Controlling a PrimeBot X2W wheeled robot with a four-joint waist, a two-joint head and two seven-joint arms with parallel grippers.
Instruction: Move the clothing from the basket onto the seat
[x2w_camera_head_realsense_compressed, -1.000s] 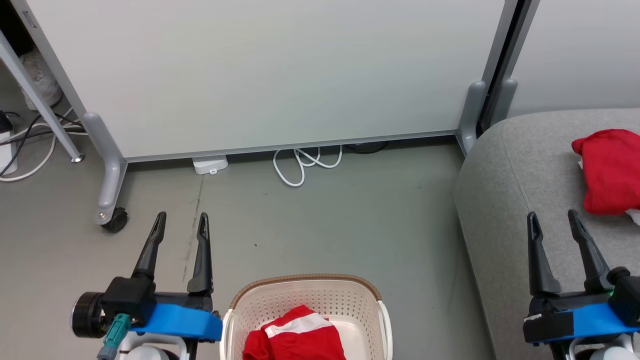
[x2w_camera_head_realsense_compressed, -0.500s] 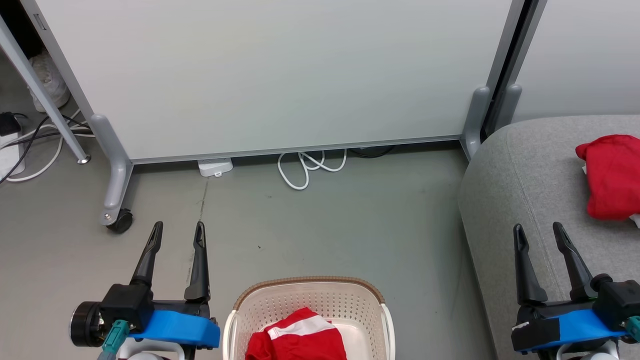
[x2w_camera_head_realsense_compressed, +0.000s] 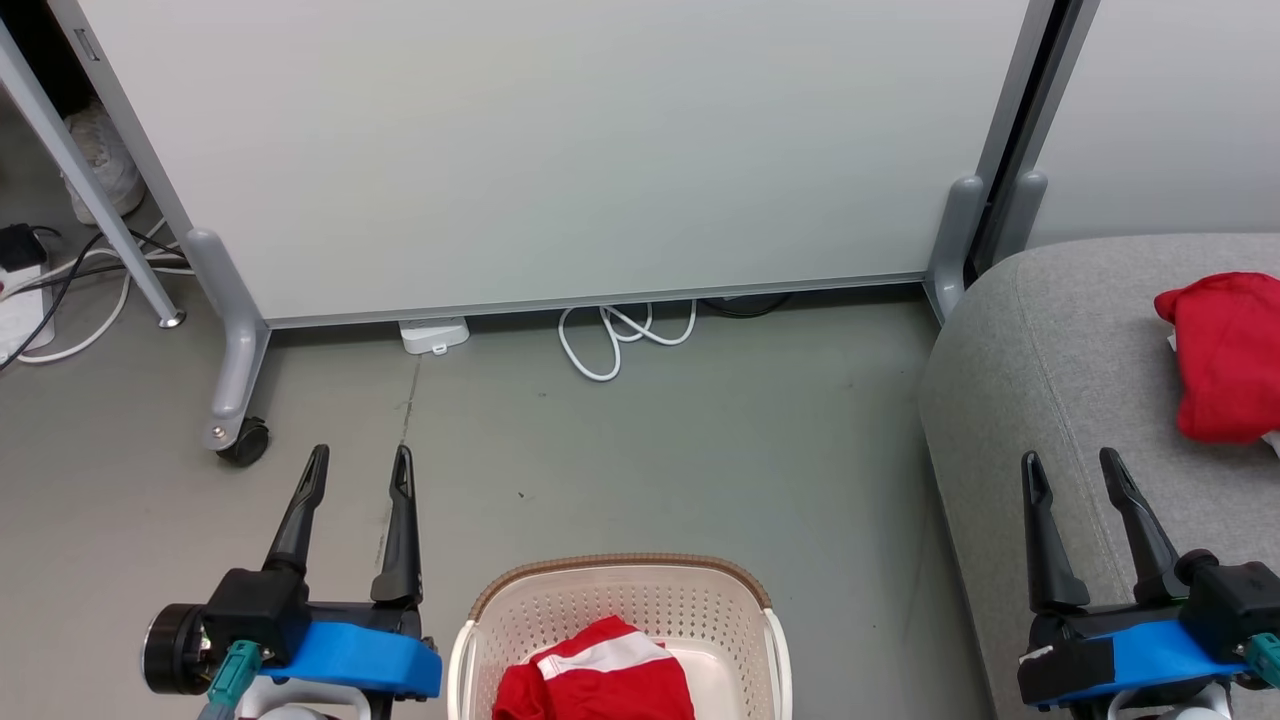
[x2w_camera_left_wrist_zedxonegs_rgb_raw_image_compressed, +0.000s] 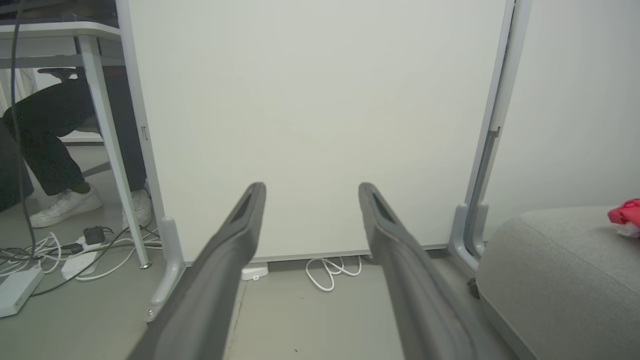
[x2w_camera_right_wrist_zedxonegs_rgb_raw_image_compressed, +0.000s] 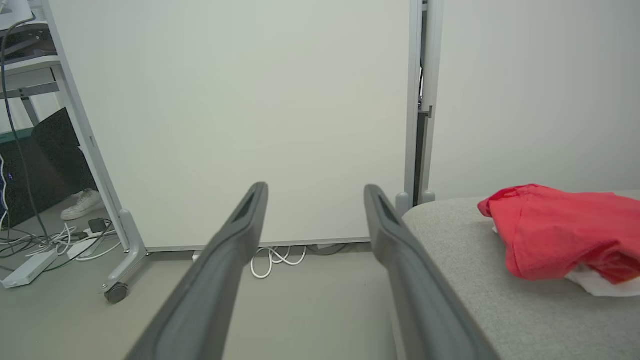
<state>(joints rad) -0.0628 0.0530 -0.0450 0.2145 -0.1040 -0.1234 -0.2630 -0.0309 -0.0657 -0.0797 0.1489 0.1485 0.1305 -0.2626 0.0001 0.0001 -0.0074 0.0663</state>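
**Item:** clothing, two red pieces with white trim.

**Change:** The whole head view has slid slightly, so the camera has moved. The panel (x2w_camera_head_realsense_compressed: 560, 150), basket (x2w_camera_head_realsense_compressed: 620, 563) and seat (x2w_camera_head_realsense_compressed: 1040, 380) keep their relations. Against them, the right gripper (x2w_camera_head_realsense_compressed: 1069, 456) has drawn a little toward the near left, away from the seat garment (x2w_camera_head_realsense_compressed: 1225, 360). Its tips now hang over the seat's left part. The left gripper (x2w_camera_head_realsense_compressed: 361, 452) keeps its place over the floor, just left of the basket. Neither piece has shifted.

**Grippers:** On both, the fingers stand apart with nothing between them.

**Meaning (judged):** One piece is delivered and let go, and one is outstanding, so the task is roughly half done. A reach down into the basket likely comes next.

**Location:** The seat garment lies on the seat's far right. The basket garment (x2w_camera_head_realsense_compressed: 590, 680) lies inside the basket, near centre, cut off by the picture's near edge.

**Orientation:** The seat garment is crumpled, with its long axis running near to far. The basket garment is bunched, and its white stripe runs left to right, rising slightly toward the right. Its full length cannot be told.
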